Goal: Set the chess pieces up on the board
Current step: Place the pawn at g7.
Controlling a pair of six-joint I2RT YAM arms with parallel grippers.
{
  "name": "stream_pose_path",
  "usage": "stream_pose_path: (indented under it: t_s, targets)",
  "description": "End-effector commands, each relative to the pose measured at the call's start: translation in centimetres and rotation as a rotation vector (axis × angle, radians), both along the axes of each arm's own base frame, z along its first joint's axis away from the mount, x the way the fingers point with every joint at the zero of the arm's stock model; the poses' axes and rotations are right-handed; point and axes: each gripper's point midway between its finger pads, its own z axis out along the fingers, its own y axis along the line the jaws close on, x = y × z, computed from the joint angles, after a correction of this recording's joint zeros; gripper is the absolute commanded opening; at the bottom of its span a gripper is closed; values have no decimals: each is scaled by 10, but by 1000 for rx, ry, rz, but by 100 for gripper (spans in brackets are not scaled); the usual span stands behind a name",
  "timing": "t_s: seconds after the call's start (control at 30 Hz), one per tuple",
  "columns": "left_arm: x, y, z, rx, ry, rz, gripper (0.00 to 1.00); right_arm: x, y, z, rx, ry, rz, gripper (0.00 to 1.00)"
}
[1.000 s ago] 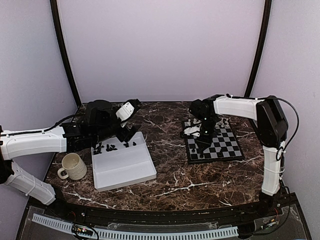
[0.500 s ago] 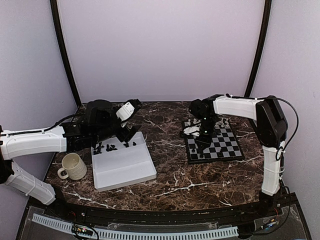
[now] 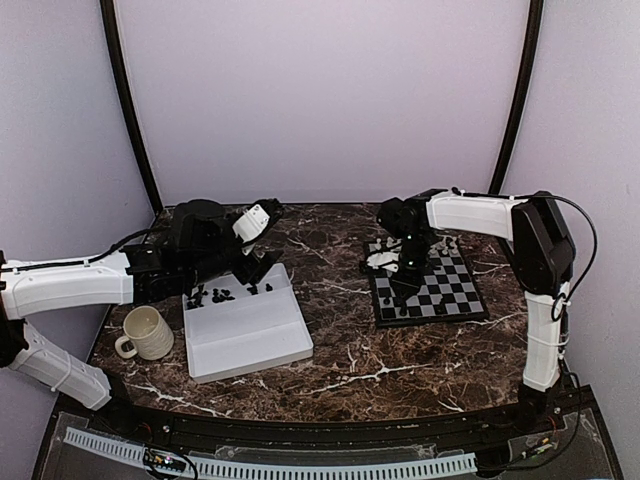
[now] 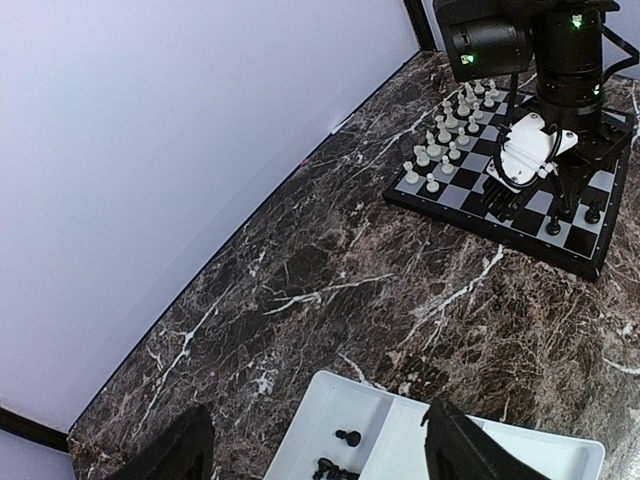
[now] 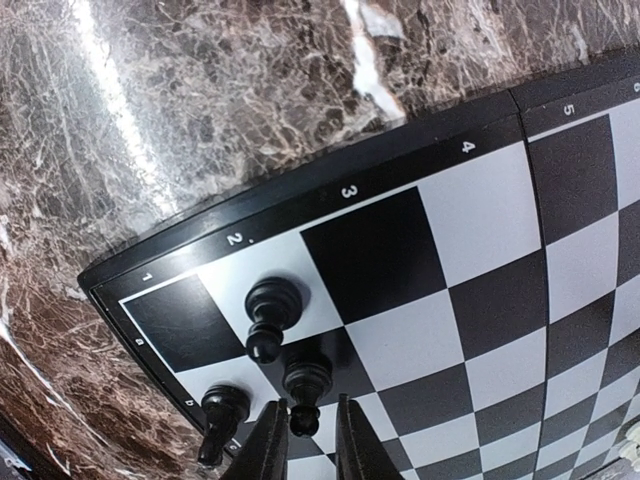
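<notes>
The right gripper [image 5: 303, 440] points down at the board [image 5: 480, 230]. Its two fingertips stand narrowly parted on either side of a black piece [image 5: 303, 385], and I cannot tell whether the pads touch it. Only the right wrist view shows this; from above, the arm covers the spot.

Two other black pieces [image 5: 272, 315] stand just beside it. All three crowd the board's corner by the rim marks 1 and 2, close to the thin black rim. The squares toward marks 3, 4 and 5 are bare.

The left wrist view shows what the right one cuts off: the white pieces [image 4: 445, 130] stand in two rows along the board's far edge.

The left gripper [image 4: 318, 440] hovers with its jaws wide apart and nothing between them, over the far end of the white tray [image 4: 385, 430]. Loose black pieces [image 4: 348, 437] lie there.

From the top camera, tray and board sit well apart, with bare marble table [image 3: 340, 300] between them. A mug [image 3: 147, 333] stands just beside the tray's left side.
</notes>
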Motion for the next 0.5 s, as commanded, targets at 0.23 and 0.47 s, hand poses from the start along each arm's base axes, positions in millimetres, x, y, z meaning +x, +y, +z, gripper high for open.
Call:
stream_pose_path:
  t_s: [0.23,0.47]
  targets:
    - [16,27,-18,44,98,209,74,-3,15,57,166,-54,-3,38]
    - [31,104,-98,-47,590,505,54,-7,-2,88,345,-170,-88,37]
